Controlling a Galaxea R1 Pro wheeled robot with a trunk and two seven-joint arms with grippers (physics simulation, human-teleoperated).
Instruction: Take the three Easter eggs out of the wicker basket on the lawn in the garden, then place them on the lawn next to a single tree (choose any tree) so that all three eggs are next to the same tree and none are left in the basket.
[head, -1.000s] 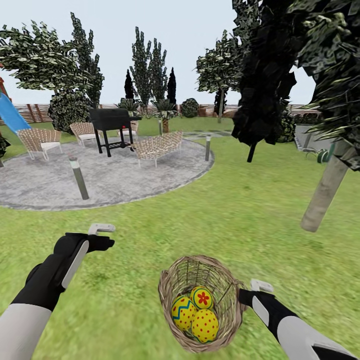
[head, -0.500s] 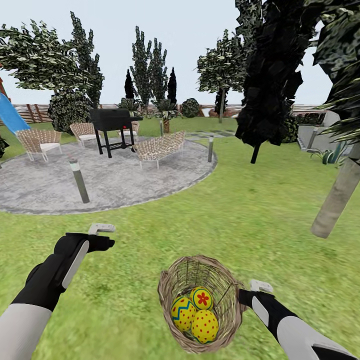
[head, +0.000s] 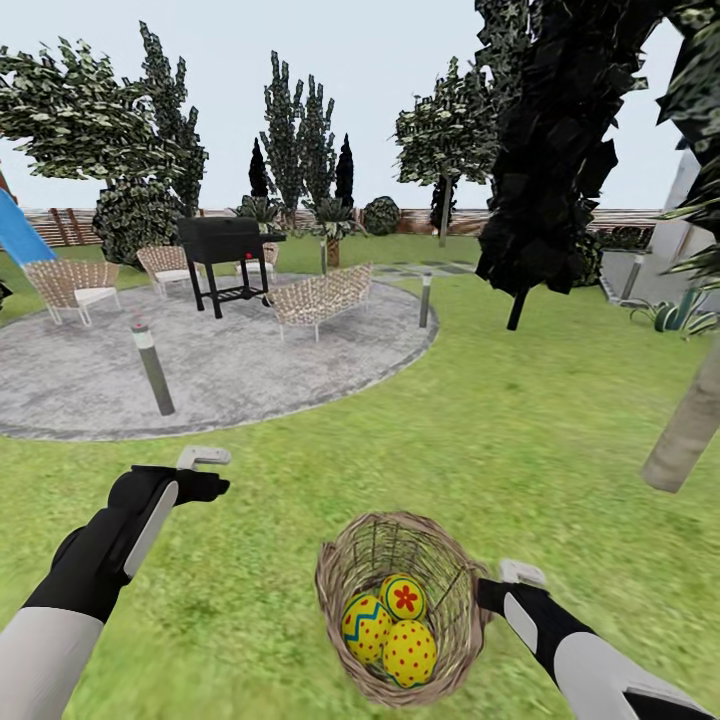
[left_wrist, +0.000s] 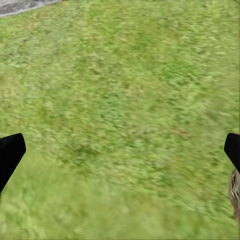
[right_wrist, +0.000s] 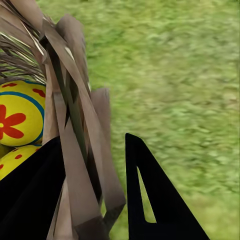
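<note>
Brown open-weave wicker basket (head: 400, 605) over the lawn (head: 500, 420), three yellow Easter eggs (head: 392, 625) inside: blue zigzag, red flower, red dots. Right end effector (right_wrist: 107, 200) pinches its rim wall, one finger inside beside the eggs. Left end effector (head: 205, 472) spread wide, empty, well apart.

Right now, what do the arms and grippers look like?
Both arms: white shells near the body, black toward the wrist, with a white panel along the black section. Left gripper and right gripper have a black base and a pale grey-white bracket on top; in the wrist views the fingers look flat, black and pointed.
</note>
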